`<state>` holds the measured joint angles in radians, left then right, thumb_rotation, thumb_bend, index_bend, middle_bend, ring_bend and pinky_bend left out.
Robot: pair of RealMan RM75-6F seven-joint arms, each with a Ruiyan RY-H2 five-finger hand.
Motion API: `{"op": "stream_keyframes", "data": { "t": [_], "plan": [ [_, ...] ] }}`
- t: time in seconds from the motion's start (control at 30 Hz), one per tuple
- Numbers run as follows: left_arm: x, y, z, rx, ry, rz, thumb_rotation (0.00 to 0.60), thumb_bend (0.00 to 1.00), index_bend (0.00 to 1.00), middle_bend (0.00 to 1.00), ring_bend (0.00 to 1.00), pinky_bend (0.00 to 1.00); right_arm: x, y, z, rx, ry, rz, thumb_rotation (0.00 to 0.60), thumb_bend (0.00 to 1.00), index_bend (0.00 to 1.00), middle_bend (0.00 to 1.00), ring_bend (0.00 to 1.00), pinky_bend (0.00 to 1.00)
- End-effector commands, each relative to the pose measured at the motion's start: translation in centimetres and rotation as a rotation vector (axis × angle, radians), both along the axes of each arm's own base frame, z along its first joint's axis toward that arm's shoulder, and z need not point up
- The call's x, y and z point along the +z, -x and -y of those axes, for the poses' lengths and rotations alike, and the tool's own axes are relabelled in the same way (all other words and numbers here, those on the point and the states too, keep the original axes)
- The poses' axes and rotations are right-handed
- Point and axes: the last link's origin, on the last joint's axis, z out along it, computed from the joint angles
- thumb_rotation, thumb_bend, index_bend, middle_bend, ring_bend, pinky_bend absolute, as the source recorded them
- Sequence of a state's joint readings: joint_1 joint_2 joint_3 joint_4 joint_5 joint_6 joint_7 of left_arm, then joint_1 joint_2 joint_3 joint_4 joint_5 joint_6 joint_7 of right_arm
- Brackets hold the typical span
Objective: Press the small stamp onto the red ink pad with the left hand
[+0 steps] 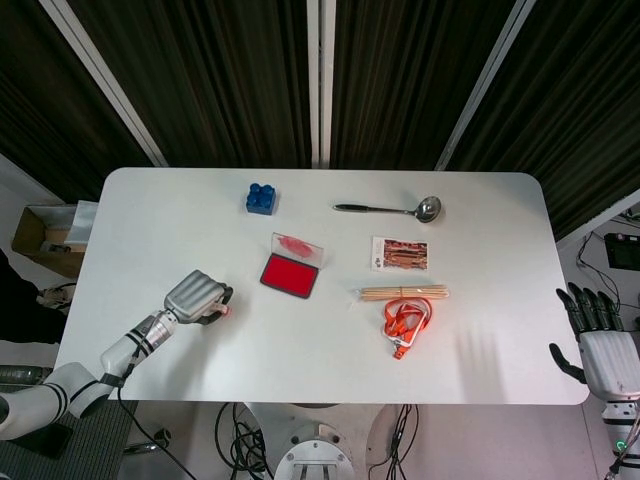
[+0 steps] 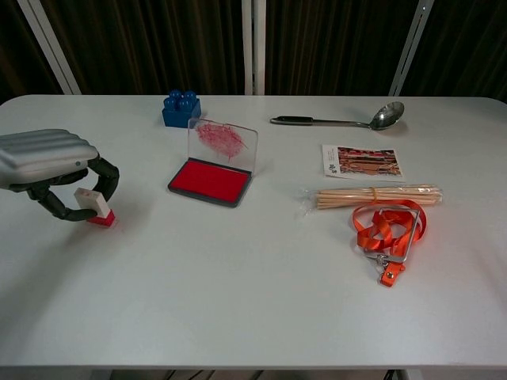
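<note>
Pinching the small stamp (image 2: pixel 93 205), the left hand (image 2: pixel 49 162) rests it on the worktop (image 2: pixel 238 269), well left of the open red ink pad (image 2: pixel 209 180).

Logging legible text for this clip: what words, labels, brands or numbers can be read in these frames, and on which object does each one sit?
None can be read.
Printed card: reddish picture with small marks on its left edge, too small to read.
Ink pad lid: red smears only, no lettering.
Small stamp held by the left hand: no visible text.
Blue block, ladle, orange lanyard: no markings visible.
</note>
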<state>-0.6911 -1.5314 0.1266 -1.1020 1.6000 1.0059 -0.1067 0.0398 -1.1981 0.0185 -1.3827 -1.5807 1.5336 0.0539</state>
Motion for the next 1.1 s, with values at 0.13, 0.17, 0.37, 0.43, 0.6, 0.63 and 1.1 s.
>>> {"op": "stream_keyframes", "data": {
  "t": [0.13,0.17,0.37,0.43,0.6,0.63,1.1],
  "plan": [
    [0.04,0.08,-0.05,0.002,0.018,-0.004,0.600,0.40,0.51,0.51,0.87,1.00,-0.06,0.12,-0.03,-0.006,-0.003,0.000,0.600,0.23,0.00,0.00,0.00,0.00],
    [0.05,0.11,-0.05,0.004,0.020,-0.005,0.600,0.40,0.51,0.51,0.87,1.00,-0.07,0.13,-0.03,-0.006,-0.003,-0.001,0.600,0.23,0.00,0.00,0.00,0.00],
    [0.16,0.16,-0.08,0.007,0.022,-0.010,0.600,0.39,0.48,0.49,0.87,1.00,0.00,0.08,-0.08,-0.004,0.000,-0.003,0.600,0.23,0.00,0.00,0.00,0.00],
    [0.18,0.13,-0.05,0.003,0.023,-0.012,0.600,0.39,0.46,0.46,0.87,1.00,0.01,0.08,-0.09,-0.005,0.000,-0.003,0.600,0.23,0.00,0.00,0.00,0.00],
    [0.23,0.11,-0.05,-0.002,0.026,-0.018,0.600,0.38,0.41,0.41,0.87,1.00,-0.04,0.08,-0.06,-0.007,-0.003,-0.005,0.600,0.23,0.00,0.00,0.00,0.00],
    [0.24,0.15,-0.05,0.000,0.028,-0.020,0.600,0.38,0.40,0.40,0.87,1.00,-0.05,0.08,-0.06,-0.008,-0.004,-0.006,0.600,0.23,0.00,0.00,0.00,0.00],
    [0.72,0.35,0.19,-0.009,0.028,-0.039,0.600,0.38,0.37,0.36,0.87,1.00,0.06,0.09,-0.08,-0.015,-0.003,-0.009,0.600,0.23,0.00,0.00,0.00,0.00]
  ]
}}
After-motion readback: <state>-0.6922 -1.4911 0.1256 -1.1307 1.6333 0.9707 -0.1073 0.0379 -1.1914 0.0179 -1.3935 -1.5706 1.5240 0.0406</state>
